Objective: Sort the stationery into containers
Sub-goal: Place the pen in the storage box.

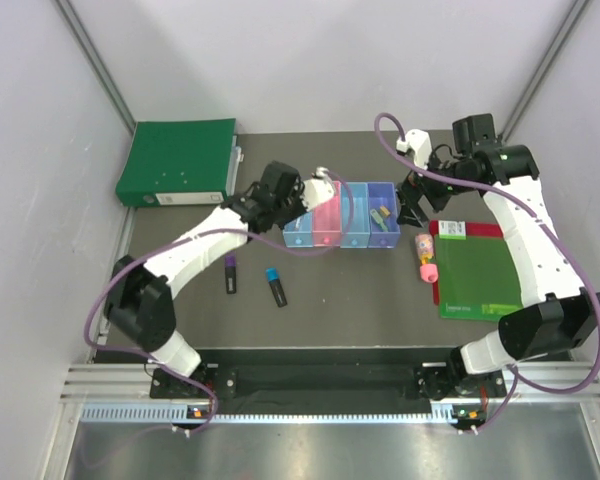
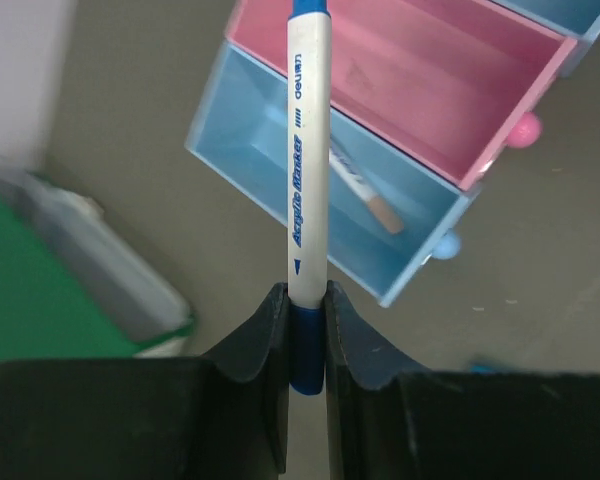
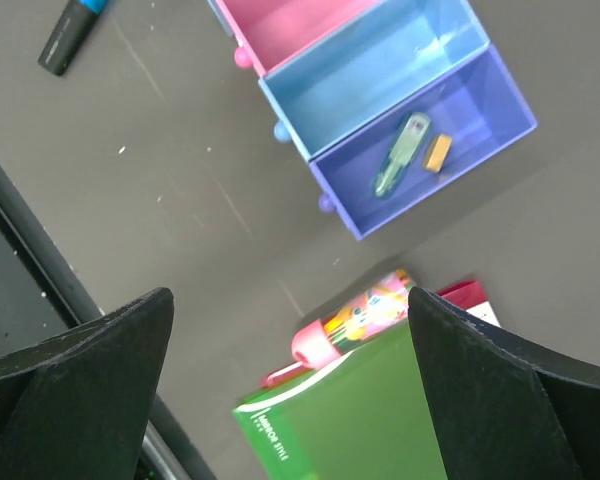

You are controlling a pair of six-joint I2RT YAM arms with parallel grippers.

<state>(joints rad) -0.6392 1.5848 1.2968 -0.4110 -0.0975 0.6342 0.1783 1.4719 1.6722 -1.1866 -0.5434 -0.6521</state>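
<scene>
My left gripper (image 2: 306, 300) is shut on the blue end of a white acrylic marker (image 2: 308, 150). The marker points out over the light-blue bin (image 2: 242, 140) and the pink bin (image 2: 430, 70). A pen (image 2: 365, 195) lies inside the light-blue bin. In the top view the left gripper (image 1: 305, 195) hovers at the left end of the row of bins (image 1: 340, 240). My right gripper (image 3: 288, 300) stands open and empty above the table, near the purple bin (image 3: 480, 120), which holds a green item (image 3: 400, 155) and a small orange piece (image 3: 437, 152).
A pink patterned tube (image 3: 365, 315) lies against a green notebook (image 3: 380, 420) at the right. On the table in front of the bins lie a purple highlighter (image 1: 231, 273) and a blue highlighter (image 1: 275, 287). A green binder (image 1: 177, 160) sits at the back left.
</scene>
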